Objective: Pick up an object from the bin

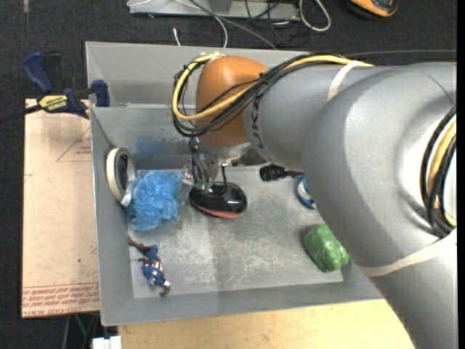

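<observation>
Black-red oval object (218, 201) lies left-right.

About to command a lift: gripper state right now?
Gripper: cannot be told; it is down at the black-and-red object, beside the blue pouf.

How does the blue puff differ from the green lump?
The blue puff is frilly and larger; the green lump is smoother, compact. The blue puff lies at the view's left beside a tape roll; the green lump lies alone at the view's right. Both rest on the bin floor.
</observation>
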